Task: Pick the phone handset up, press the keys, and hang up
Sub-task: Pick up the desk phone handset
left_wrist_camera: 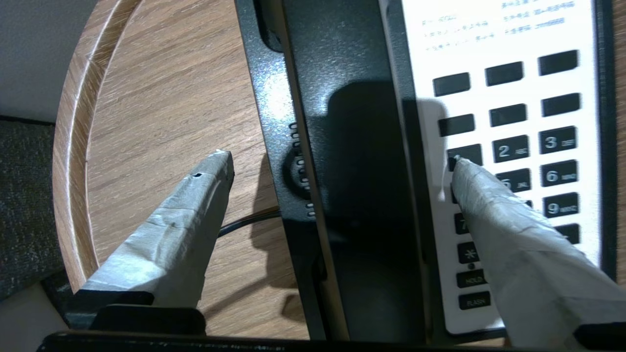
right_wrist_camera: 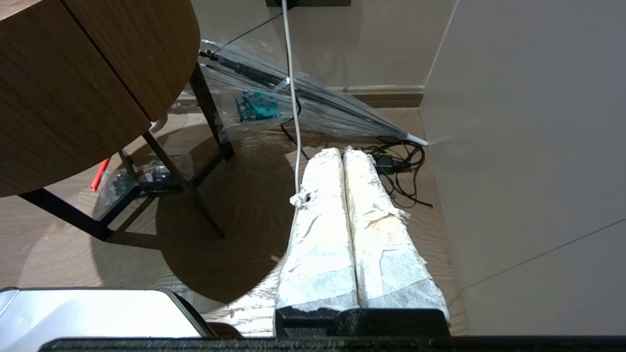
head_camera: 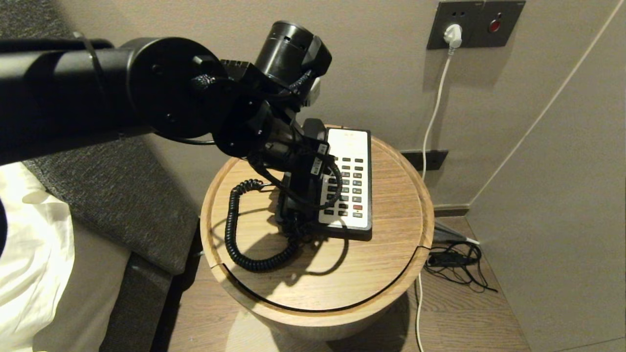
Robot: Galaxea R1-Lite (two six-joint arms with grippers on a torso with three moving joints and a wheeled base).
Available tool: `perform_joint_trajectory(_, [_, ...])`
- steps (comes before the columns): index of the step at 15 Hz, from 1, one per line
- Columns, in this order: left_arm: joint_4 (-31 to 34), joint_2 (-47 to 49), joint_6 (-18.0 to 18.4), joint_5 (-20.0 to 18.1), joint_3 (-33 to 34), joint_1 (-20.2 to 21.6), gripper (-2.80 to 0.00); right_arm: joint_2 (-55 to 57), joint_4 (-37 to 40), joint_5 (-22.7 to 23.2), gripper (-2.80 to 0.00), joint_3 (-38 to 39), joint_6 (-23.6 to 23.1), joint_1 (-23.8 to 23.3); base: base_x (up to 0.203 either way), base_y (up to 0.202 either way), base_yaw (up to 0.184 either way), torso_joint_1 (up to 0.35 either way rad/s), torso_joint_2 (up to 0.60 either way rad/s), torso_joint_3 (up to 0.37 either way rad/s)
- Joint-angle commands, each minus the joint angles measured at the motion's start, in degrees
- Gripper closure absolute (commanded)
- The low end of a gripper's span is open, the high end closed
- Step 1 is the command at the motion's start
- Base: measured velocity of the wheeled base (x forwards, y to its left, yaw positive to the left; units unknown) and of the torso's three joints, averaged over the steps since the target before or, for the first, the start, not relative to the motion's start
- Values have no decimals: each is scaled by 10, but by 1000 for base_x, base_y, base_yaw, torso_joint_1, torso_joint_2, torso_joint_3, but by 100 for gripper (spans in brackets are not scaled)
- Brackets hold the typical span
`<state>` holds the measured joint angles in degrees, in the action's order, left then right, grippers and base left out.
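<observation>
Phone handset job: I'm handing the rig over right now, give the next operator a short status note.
Left gripper: open, straddling the phone handset, holding nothing.
Right gripper: shut, parked low beside the round table, over the floor.
Handset lies in its cradle on the phone base, coiled cord on the tabletop. The keys are clear, beside the handset.
Done: cannot tell from this moment; the handset is seated.
Left: if unlifted, grasp, lift, press keys, hang up.

Bare wood on the right and front of the counter [head_camera: 391, 274]

The phone base [head_camera: 359, 230] fills the counter's back middle; the coiled cord [head_camera: 234, 234] loops across the left front. The left claw [left_wrist_camera: 342, 166] straddles the phone handset [left_wrist_camera: 357, 195], fingers spread.
</observation>
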<state>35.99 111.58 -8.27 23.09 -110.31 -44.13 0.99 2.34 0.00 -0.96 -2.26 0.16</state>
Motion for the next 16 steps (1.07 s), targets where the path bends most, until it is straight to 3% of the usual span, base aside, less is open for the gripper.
perform_joint_trajectory(1, [1,2,-1,1,0,2,-280,0,0,0,0,0,0,0,0,0,0,0,0,0])
perform_joint_trajectory(2, [1,3,-2,0,0,2,0,0,0,0,0,0,0,0,0,0,0,0,0,0])
perform_joint_trajectory(13, [3,-17,-11,-6,1,-3,0,0,0,0,0,0,0,0,0,0,0,0,0,0])
perform_joint_trajectory(16, [10,-39,-30,-6,1,-9,0,0,0,0,0,0,0,0,0,0,0,0,0,0])
